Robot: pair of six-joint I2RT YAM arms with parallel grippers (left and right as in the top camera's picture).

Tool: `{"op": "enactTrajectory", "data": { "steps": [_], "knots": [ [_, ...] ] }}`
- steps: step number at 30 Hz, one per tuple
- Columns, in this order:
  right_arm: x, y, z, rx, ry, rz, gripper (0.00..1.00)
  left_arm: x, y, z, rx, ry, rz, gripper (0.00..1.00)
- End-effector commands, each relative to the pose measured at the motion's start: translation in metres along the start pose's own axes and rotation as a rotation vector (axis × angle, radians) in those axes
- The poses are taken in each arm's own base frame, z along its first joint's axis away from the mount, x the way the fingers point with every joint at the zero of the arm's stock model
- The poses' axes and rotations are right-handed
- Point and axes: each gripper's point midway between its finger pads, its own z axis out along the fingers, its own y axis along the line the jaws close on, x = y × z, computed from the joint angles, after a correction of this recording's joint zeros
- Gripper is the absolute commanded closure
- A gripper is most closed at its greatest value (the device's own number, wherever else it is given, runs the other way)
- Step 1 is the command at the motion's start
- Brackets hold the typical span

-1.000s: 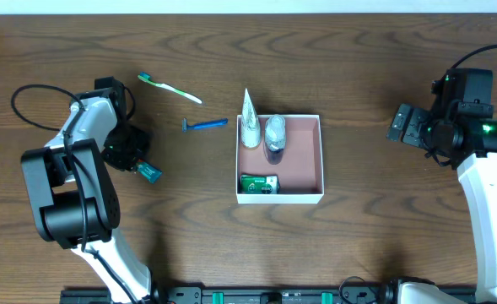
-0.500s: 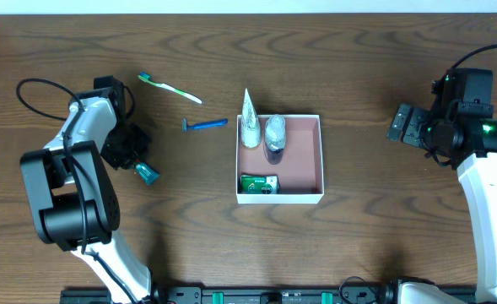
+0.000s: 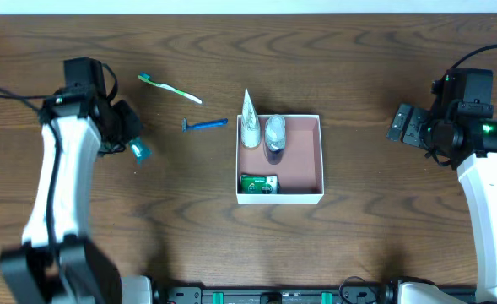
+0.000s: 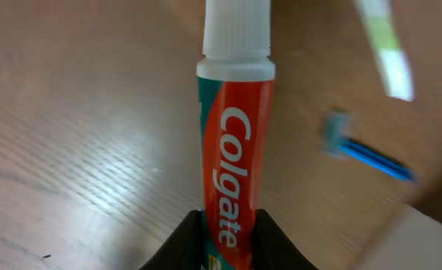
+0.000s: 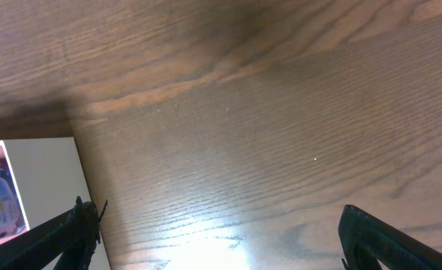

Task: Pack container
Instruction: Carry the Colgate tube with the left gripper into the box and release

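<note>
The container, a shallow square box with white walls and a pink-brown inside, sits mid-table. It holds a white tube, a clear bottle and a green packet. My left gripper is shut on a red Colgate toothpaste tube and holds it above the table, left of the container. A blue razor and a green-white toothbrush lie between them. My right gripper is open and empty over bare wood, right of the container's wall.
The wood table extends all round the container. The razor and the toothbrush show blurred right of the held tube in the left wrist view.
My left arm has lifted, still over the table's left side, with the toothpaste tube in its jaws. The right arm has not moved.
</note>
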Motion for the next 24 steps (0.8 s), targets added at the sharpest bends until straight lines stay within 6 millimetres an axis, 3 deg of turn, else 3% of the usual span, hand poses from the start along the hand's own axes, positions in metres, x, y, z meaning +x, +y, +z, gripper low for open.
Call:
{"op": "enactTrajectory", "data": {
  "steps": [1, 6, 9, 17, 24],
  "knots": [
    [-0.004, 0.000, -0.002, -0.001, -0.010, 0.016, 0.01, 0.014, -0.040, -0.042, 0.127, -0.073, 0.166, 0.77],
    [-0.004, -0.001, -0.002, -0.001, -0.010, 0.015, 0.01, 0.054, -0.098, -0.090, 0.266, -0.165, 0.419, 0.77],
    [-0.004, -0.001, -0.002, -0.001, -0.010, 0.016, 0.01, 0.081, -0.123, -0.107, 0.303, -0.203, 0.538, 0.77],
    [-0.004, 0.000, -0.002, -0.001, -0.010, 0.015, 0.01, 0.145, -0.177, -0.117, 0.358, -0.235, 0.724, 0.77],
    [-0.004, 0.000, -0.002, -0.001, -0.010, 0.016, 0.01, 0.174, -0.229, -0.111, 0.412, -0.310, 0.675, 0.77]
  ]
}}
